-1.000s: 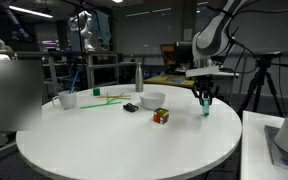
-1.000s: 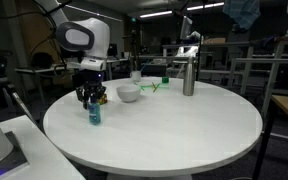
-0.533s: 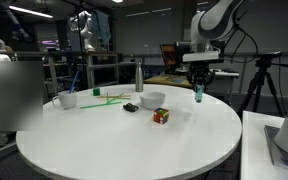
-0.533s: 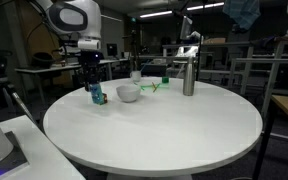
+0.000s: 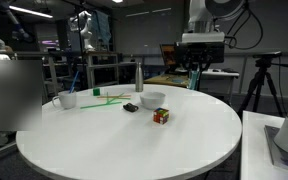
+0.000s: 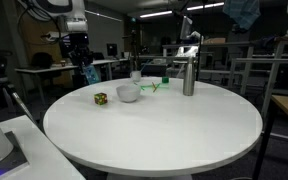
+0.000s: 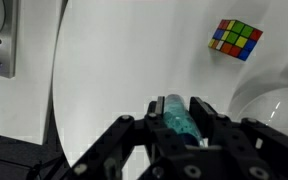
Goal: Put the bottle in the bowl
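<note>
With gripper (image 7: 176, 107) clenched on bottle (image 7: 181, 124), carry level above bowl (image 5: 152, 98), centre over opening, lower gently, then release.

Arm (image 5: 206, 14) up, gripper (image 5: 195, 75) clamped on bottle (image 7: 180, 122).
Gripper points straight down, wrist (image 5: 202, 42) vertical above it; arm links run out of frame top in both ext. views. Wrist view: both fingers (image 7: 201, 108) press bottle's sides, jaws narrow, bottle betw. them.

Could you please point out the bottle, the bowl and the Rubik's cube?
bottle (image 7: 180, 120): wrist view, teal body.
bowl (image 5: 152, 101): in an exterior view, outer wall.
Rubik's cube (image 7: 235, 39): wrist view, upper face.
</note>
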You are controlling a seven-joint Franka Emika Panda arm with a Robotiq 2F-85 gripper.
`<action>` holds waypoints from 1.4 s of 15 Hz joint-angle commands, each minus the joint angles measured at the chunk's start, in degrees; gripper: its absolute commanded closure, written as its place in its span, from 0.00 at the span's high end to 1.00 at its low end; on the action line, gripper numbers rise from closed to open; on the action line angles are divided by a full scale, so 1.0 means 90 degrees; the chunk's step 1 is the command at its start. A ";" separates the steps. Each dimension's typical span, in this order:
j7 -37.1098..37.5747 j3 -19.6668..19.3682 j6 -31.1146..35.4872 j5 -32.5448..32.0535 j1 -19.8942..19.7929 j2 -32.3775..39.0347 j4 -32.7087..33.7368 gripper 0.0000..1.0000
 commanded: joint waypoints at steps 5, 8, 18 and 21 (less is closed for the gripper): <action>-0.0234 0.0279 -0.0084 -0.0270 0.0076 0.0490 0.0708 0.08; -0.0333 0.0230 -0.0051 -0.0452 0.0033 0.0855 0.1023 0.08; -0.0658 0.0061 -0.0142 -0.0837 0.0176 0.2277 0.2297 0.08; -0.0821 -0.0029 -0.0175 -0.0845 0.0215 0.2662 0.2638 0.08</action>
